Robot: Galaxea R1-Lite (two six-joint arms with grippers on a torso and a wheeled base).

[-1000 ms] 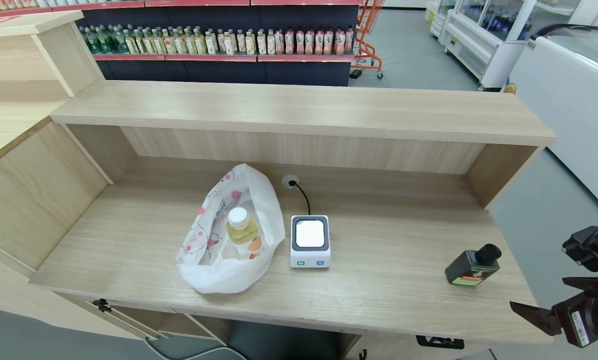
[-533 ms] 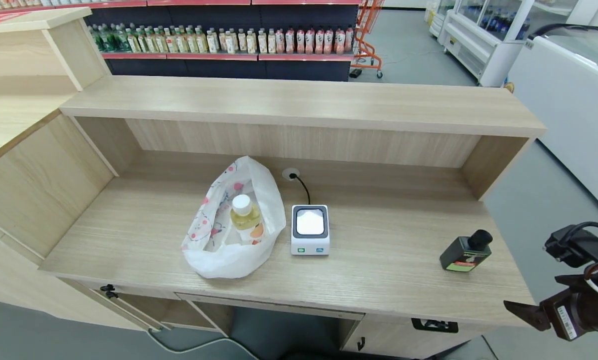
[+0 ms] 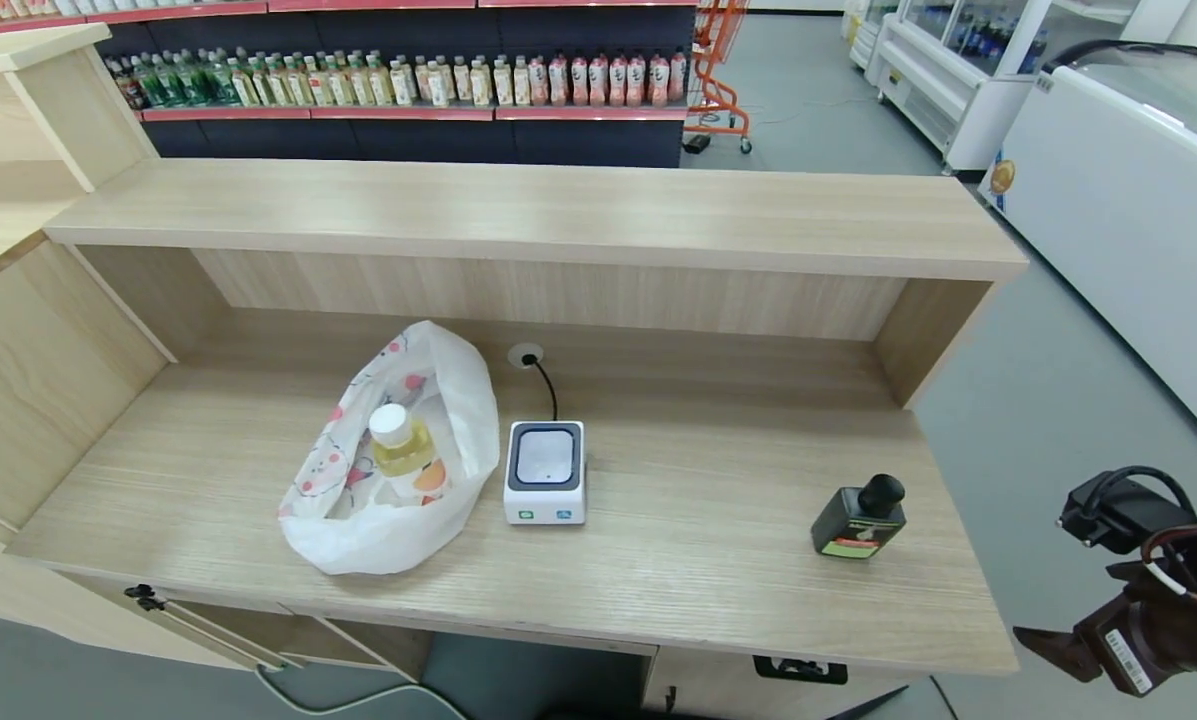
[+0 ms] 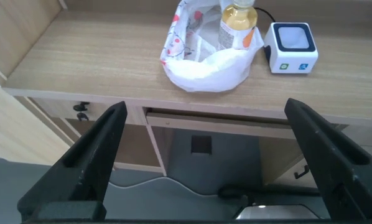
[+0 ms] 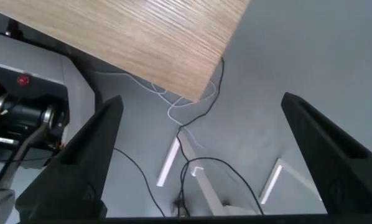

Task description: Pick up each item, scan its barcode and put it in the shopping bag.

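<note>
Head view: a yellow bottle [image 3: 403,452] sits in the shopping bag [image 3: 358,525] left of centre, a dark bottle [image 3: 857,520] at right waits unscanned on the tabletop [image 3: 708,470]; left wrist view: left hand [image 4: 208,109] wide open, empty; right wrist view: right hand [image 5: 203,101] likewise.

Locate the shopping bag [image 3: 358,530] on the left part of the counter [image 3: 718,590], with a bottle [image 3: 403,455] upright inside it. The scanner [image 3: 545,470] sits just right of the bag. You find the second bottle [image 3: 858,520] well apart, near the right end.
</note>
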